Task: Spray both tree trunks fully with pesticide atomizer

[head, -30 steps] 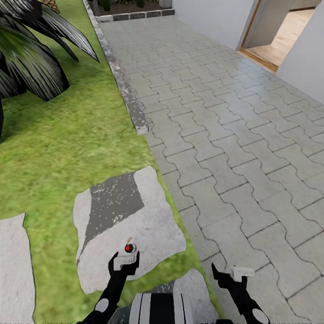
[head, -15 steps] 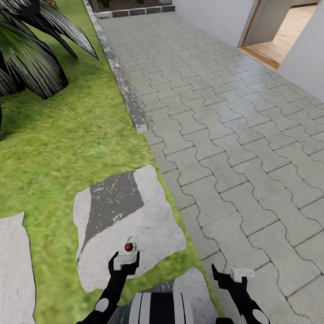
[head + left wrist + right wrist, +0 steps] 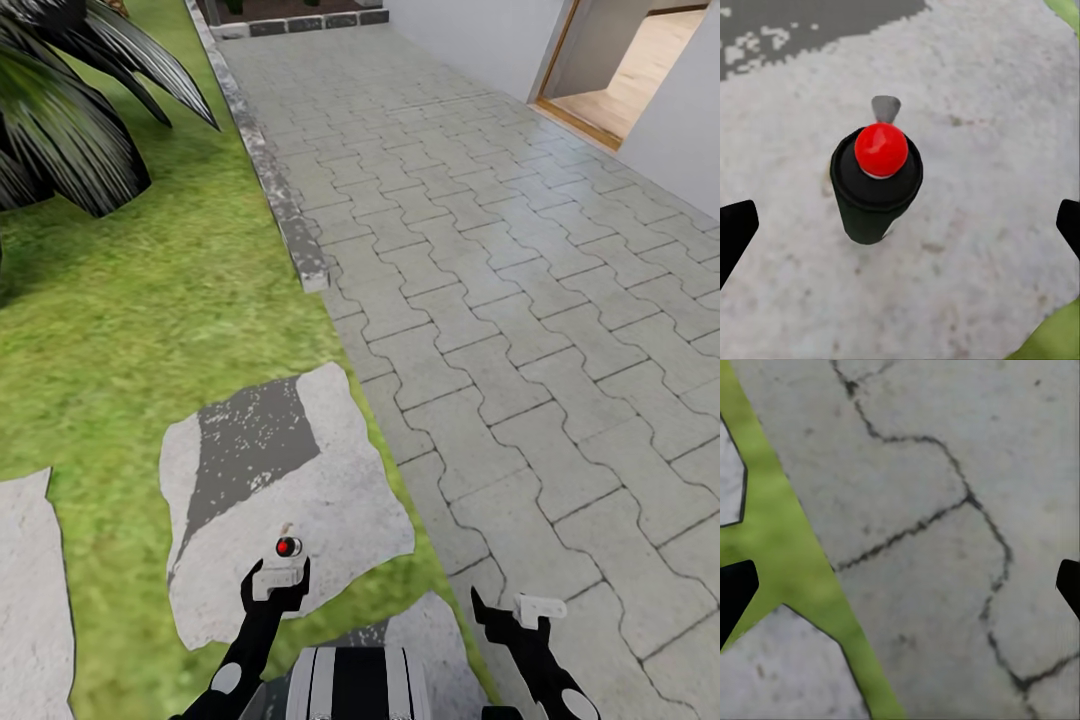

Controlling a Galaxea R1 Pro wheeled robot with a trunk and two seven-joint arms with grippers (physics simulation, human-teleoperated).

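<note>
The pesticide atomizer [image 3: 288, 547], a small dark bottle with a red top, stands upright on a pale stepping stone [image 3: 330, 500] in the garden lawn. My left gripper [image 3: 276, 582] is open just short of it. In the left wrist view the pesticide atomizer [image 3: 875, 187] sits between the two wide-apart black fingertips [image 3: 735, 229], untouched. My right gripper [image 3: 508, 612] hangs open and empty over the paving, with its fingertips [image 3: 735, 589] far apart. The trees and their trunks are mostly out of view.
Green grass [image 3: 130, 300] lies to the left with a dark palm [image 3: 60, 120] at the far left. A stone kerb [image 3: 285, 215] separates it from a wide paved path [image 3: 500, 300]. A house doorway [image 3: 620, 80] opens at the far right. Another stepping stone [image 3: 30, 590] lies at the left.
The whole view has shifted slightly, so the camera moved a little. Both arms and the atomizer keep their places relative to each other.
</note>
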